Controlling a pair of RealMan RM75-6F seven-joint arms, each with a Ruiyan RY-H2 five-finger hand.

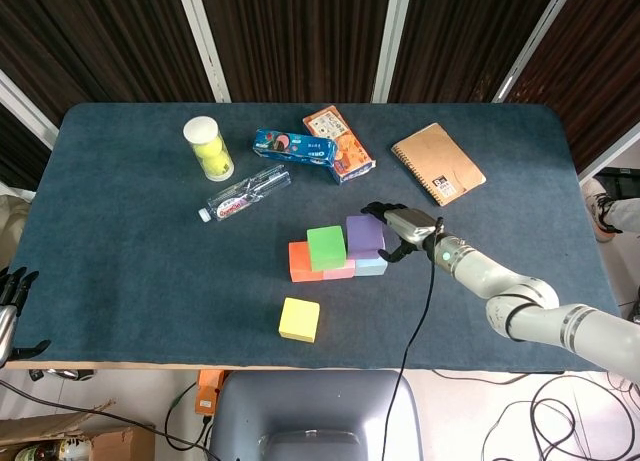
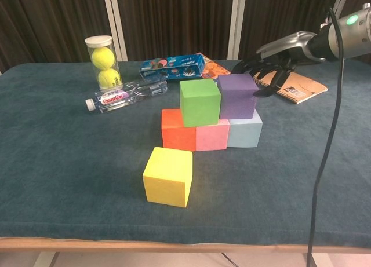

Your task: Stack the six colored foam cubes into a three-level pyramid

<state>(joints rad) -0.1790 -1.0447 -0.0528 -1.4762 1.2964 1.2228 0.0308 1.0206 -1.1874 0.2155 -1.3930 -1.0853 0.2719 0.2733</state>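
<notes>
Six foam cubes are seen on a table point(image 1: 120, 241) covered in dark blue, felt-like cloth, backed by dark curtains with pale upright rails. Three matte, sharp-edged cubes form a touching bottom row: the orange cube point(image 2: 178, 130), the pink cube point(image 2: 213, 136) and the light blue cube point(image 2: 245, 132). Two are set on top of them, side by side: the green cube point(image 2: 199, 102) and the purple cube point(image 2: 237, 95). The yellow cube point(image 2: 168, 175) is left alone on the cloth, nearer the front edge and apart from the stack.

The right hand point(image 2: 272, 63) is held at the far right side of the purple cube, with its dark fingers point(image 1: 384, 210) at the cube's upper right edge; whether the cube is actually gripped or not cannot be told. The left hand point(image 1: 10, 293) is seen at the table's left edge, off the cloth, with its fingers apart and nothing in them.

Further back, a clear cylindrical tube of tennis balls point(image 2: 102, 62) is stood upright, a transparent plastic bottle point(image 2: 124, 95) is laid on its side just beside it, a glossy blue biscuit box point(image 1: 293, 147) and an orange snack box point(image 1: 339, 143) are laid touching, and a brown spiral notebook point(image 1: 438, 163) is laid flat near the right.
</notes>
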